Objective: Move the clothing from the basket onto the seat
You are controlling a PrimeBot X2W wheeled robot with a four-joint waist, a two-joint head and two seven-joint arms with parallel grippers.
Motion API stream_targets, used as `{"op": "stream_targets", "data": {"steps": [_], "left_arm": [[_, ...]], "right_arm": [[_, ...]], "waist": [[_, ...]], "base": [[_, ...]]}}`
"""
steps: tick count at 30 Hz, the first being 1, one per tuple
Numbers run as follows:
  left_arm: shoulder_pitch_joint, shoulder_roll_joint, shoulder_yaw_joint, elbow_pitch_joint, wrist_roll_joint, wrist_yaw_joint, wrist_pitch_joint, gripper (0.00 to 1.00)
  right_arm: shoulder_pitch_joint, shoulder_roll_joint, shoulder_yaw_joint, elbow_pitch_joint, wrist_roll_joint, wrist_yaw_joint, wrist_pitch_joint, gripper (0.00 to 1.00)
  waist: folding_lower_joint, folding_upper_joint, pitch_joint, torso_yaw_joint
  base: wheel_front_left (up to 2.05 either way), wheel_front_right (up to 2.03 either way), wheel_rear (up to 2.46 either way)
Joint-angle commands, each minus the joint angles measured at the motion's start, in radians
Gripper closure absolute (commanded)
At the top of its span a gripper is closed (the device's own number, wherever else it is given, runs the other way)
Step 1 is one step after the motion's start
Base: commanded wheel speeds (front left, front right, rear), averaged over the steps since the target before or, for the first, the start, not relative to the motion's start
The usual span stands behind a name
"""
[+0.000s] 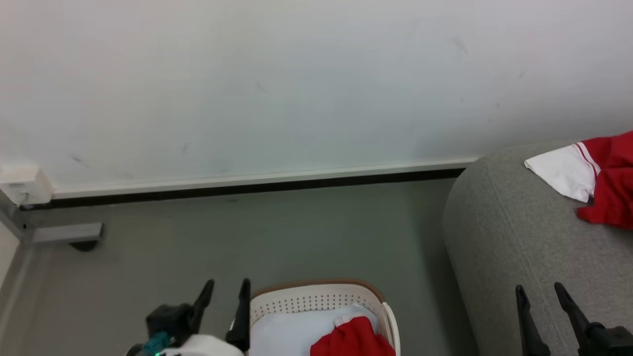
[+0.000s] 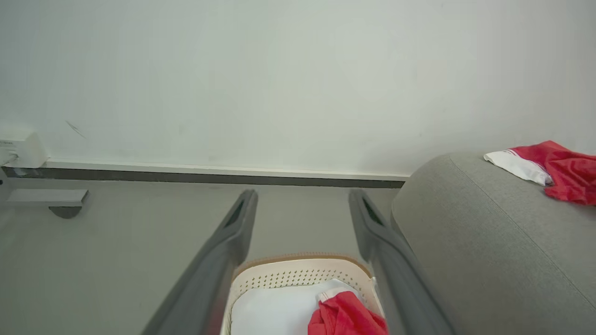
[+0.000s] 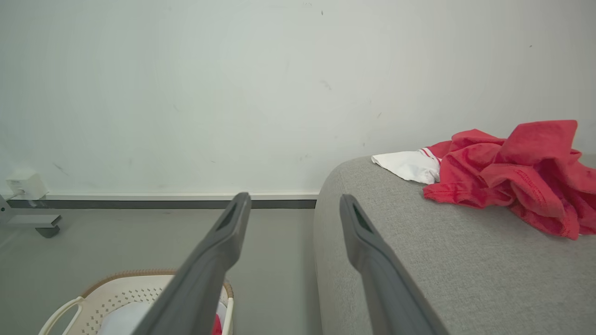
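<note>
Head view is showing us a crumpled red garment [image 1: 353,340] lying in the right half of the basket [image 1: 316,296], at the frame's bottom edge, partly covering a pale pad [image 1: 289,333]. Its white, striped-trim edge is pointing away from us toward the basket's far wall. The bundle is running off the frame, so we are not judging its long axis. Another piece of the clothing [image 1: 610,183], red with a white panel, is already lying on the seat [image 1: 499,247] off to the right, with the white panel pointing left toward the seat's rounded end.

Our left jaws are standing wide apart and empty, hovering just left of the basket's rim. In the left wrist view the garment is sitting low between the two fingers [image 2: 223,260], nearer the right one. Our right jaws are likewise spread wide and holding nothing, hanging over the near part of the seat, well apart from the basket. We are judging the left arm the nearer one: the coming reach is calling for a move down and slightly rightward into the basket.
</note>
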Motion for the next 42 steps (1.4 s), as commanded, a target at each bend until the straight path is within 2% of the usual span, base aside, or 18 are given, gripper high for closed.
{"op": "stream_targets", "data": {"steps": [1, 8, 15, 19, 31, 36, 42], "left_arm": [[-0.038, -0.004, -0.016, 0.009, 0.016, -0.008, 0.030, 0.00], [-0.204, -0.030, -0.098, 0.113, 0.043, -0.034, 0.195, 0.00], [-0.342, -0.054, -0.155, 0.302, 0.049, -0.058, 0.333, 0.00], [-0.396, -0.069, -0.164, 0.391, 0.040, -0.056, 0.366, 0.00], [-0.574, -0.091, -0.194, 0.698, 0.053, -0.045, 0.362, 0.00], [-0.633, -0.069, -0.207, 0.803, 0.075, -0.035, 0.369, 0.00], [-0.691, -0.046, -0.210, 0.889, 0.076, -0.046, 0.374, 0.00]], "right_arm": [[-0.026, -0.005, 0.000, -0.013, -0.006, -0.002, 0.004, 0.00], [-0.098, -0.007, 0.026, -0.031, -0.006, -0.002, -0.002, 0.00], [-0.179, -0.006, 0.069, -0.033, 0.002, -0.002, -0.015, 0.00], [-0.214, -0.005, 0.087, -0.034, -0.001, -0.002, -0.020, 0.00], [-0.342, 0.002, 0.170, -0.064, 0.019, -0.002, -0.050, 0.00], [-0.365, 0.002, 0.199, -0.070, 0.043, -0.002, -0.067, 0.00], [-0.389, 0.003, 0.214, -0.078, 0.067, -0.002, -0.085, 0.00]], "waist": [[-0.0001, 0.0000, 0.045, -0.020], [-0.0001, 0.0000, 0.145, -0.077], [-0.0001, 0.0000, 0.255, -0.134], [-0.0001, 0.0000, 0.306, -0.155], [-0.0001, 0.0000, 0.527, -0.236], [-0.0001, 0.0000, 0.603, -0.255], [-0.0001, 0.0000, 0.679, -0.266]], "base": [[0.00, 0.00, 0.00], [0.00, 0.00, 0.00], [0.00, 0.00, 0.00], [0.00, 0.00, 0.00], [0.00, 0.00, 0.00], [0.00, 0.00, 0.00], [0.00, 0.00, 0.00]]}}
